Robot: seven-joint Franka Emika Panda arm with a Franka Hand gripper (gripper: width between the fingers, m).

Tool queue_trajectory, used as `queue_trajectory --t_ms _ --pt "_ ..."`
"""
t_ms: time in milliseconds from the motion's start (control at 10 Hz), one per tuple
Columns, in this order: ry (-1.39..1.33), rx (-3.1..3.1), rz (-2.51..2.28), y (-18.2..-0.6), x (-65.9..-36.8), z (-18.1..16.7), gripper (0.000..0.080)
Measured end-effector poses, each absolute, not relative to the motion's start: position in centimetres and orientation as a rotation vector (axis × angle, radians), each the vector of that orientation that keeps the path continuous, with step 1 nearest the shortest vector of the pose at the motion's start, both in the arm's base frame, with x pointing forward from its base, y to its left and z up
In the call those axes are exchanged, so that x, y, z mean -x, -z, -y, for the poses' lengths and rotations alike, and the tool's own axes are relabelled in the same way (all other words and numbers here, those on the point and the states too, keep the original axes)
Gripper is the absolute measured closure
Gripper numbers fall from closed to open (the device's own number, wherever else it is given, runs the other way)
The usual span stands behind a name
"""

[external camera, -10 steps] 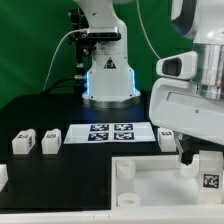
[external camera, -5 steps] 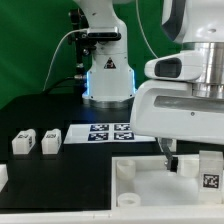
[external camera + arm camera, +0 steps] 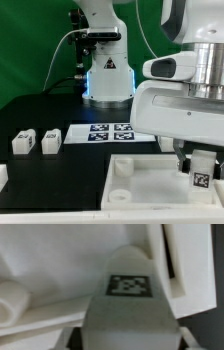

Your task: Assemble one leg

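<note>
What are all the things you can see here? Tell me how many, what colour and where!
leg in the pincer: 1, white with a black-and-white tag, at the tray's corner at the exterior view's right.
loose legs: 3, white with tags, two side by side on the table at the exterior view's left, one partly hidden behind the pincer.
tray-like piece: 1, white, at the front of the table.
marker board: 1, white with black tags, flat in the middle of the table.
table: 1, black.
backdrop: 1, green.
robot arm: 1, white, base at the back.
pincer: 1, closing on the leg, at the exterior view's right.
</note>
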State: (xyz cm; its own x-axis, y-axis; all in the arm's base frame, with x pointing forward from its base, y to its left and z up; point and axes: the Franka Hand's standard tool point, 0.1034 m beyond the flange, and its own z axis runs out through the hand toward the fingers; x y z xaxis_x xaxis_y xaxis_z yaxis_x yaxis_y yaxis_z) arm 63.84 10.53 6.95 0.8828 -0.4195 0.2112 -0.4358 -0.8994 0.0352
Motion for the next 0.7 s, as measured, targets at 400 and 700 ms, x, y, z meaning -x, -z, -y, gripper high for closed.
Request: queue_trajectory --t_ms 400,700 --pt "-0.272 -2.755 1.58 -6.7 -63.6 -9.3 0.0508" --pt "-0.199 -2.457 2.046 -6.7 -63.0 -9.2 0.0507"
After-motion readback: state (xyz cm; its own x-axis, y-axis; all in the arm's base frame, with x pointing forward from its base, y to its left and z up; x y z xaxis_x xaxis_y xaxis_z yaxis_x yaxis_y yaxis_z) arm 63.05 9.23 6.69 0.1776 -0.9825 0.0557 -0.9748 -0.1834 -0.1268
